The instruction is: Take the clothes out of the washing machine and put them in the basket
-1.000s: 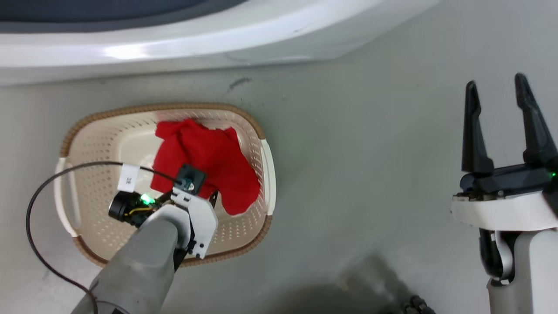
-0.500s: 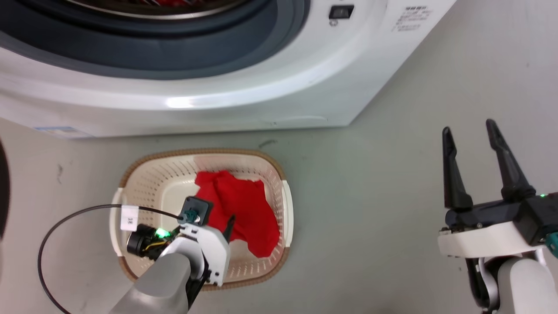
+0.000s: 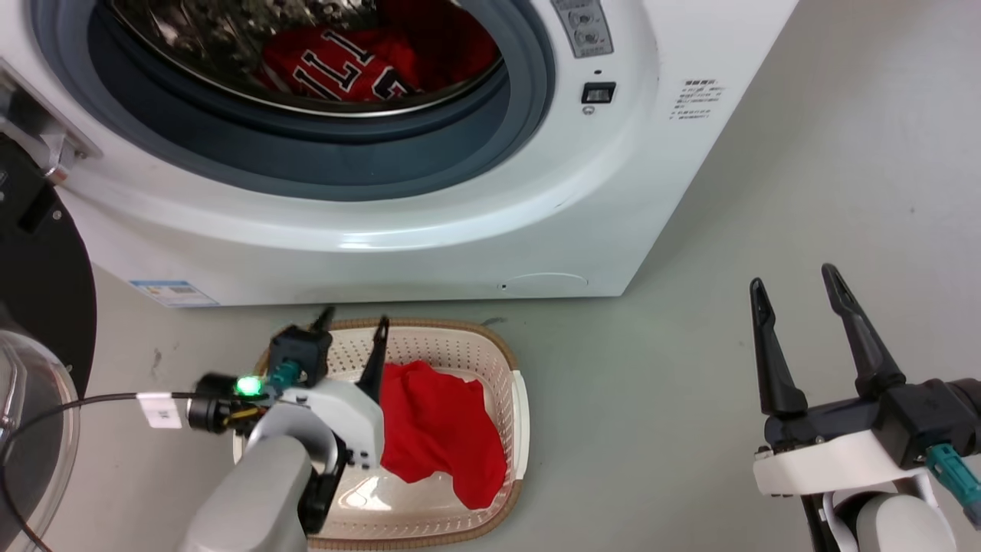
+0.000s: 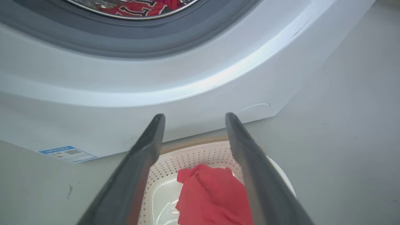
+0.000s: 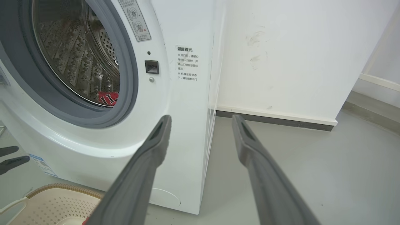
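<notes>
One of two garments is out. In the head view, the plain red garment [image 3: 441,441] lies in the basket [image 3: 448,326] on the floor just in front of the washing machine [image 3: 460,230], while the jersey [image 3: 337,73] sits inside the drum [image 3: 191,46], the door [image 3: 38,307] swung open at left. My left gripper [image 3: 353,318] hangs over the basket's left side, fingers spread and empty. My right gripper [image 3: 793,277] is well apart to the right, likewise spread and holding nothing.

Left wrist view: between the parted fingers, the plain red garment [image 4: 212,193] shows in the basket below, with a sliver of the jersey [image 4: 134,6] at the top edge.

Right wrist view: the parted fingers frame the machine's front corner, and the jersey [image 5: 107,98] shows low in the drum.

By my reckoning the job is half done: the jersey has yet to be fetched and dropped in the basket.
</notes>
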### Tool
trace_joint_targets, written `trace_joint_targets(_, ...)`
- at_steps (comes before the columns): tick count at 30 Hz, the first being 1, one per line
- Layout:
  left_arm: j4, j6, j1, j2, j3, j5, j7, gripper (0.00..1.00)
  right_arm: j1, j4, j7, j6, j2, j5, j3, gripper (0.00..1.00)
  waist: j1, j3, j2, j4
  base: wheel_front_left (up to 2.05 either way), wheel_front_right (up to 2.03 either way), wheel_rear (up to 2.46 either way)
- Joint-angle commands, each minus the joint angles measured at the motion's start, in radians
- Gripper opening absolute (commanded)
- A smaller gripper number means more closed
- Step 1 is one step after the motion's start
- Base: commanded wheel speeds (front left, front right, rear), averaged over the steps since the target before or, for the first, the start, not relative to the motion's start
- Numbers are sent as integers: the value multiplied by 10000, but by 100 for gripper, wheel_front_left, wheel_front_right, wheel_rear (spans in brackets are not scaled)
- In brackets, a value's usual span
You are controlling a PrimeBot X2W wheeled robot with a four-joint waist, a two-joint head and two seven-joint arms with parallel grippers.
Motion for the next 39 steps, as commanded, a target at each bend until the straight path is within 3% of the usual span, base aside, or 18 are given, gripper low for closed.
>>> trace_joint_targets(1,-405,110,71,32,295,212,-44,100,118,-21,-24,-7,6,-1,27,100,3,-94,-1,-56,0,0,0)
trace_joint_targets(8,-1075,186,-838,101,1250,761,-37,100,-159,-128,-24,-7,6,90,149,100,3,223,-1,-396,0,0,0)
trace_joint_targets(19,710,-199,-4224,281,1574,1162,121,100,-837,-390,-24,-7,7,329,178,100,3,1772,-1,-1118,0,0,0)
trace_joint_targets(29,2902,-747,-8053,858,1339,1570,1444,100,-1578,-571,-24,-7,12,771,108,100,3,3437,-1,-1798,0,0,0)
trace_joint_targets(39,4620,-1587,-11005,1464,933,1748,3925,100,-2006,-841,-24,-7,11,1299,104,100,3,4479,-1,-2415,0,0,0)
